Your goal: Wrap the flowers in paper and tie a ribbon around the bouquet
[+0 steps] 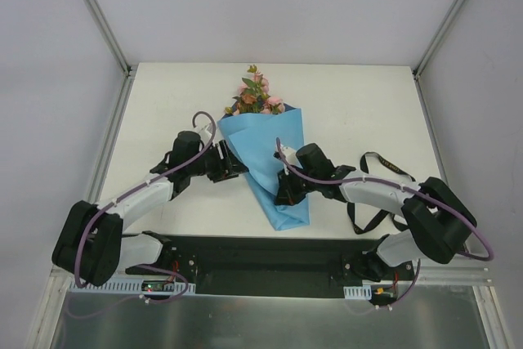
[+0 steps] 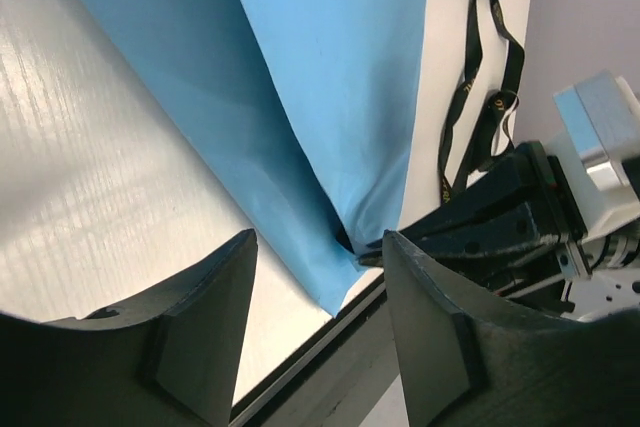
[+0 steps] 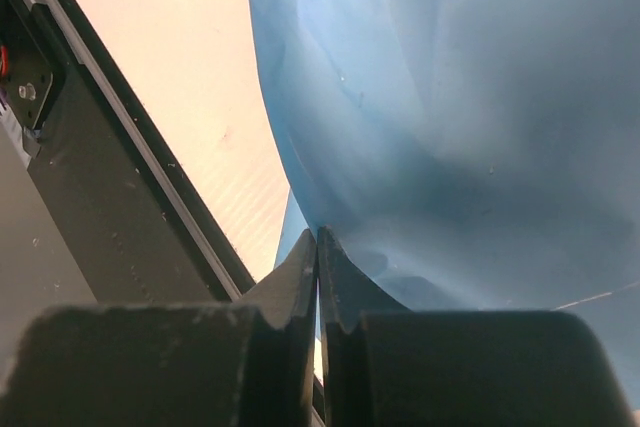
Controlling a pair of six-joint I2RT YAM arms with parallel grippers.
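- Nothing stands between the spread fingers of my left gripper (image 2: 318, 277); bare table (image 2: 90, 147) lies open ahead-left.
- The paper (image 2: 330, 67) walls off ahead-right.
- Beyond it, my right gripper (image 2: 362, 252), pinching that paper, and the ribbon (image 1: 384, 163) crowd the way.

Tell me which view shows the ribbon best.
Left wrist: the ribbon is large and sharp, its loops plain. Top view shows it small, partly hidden by the right arm. Right wrist shows none of it.

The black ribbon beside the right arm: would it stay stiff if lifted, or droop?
It would probably droop: the ribbon lies in loose, wandering loops on the table. Thin and narrow, it is likely very light.
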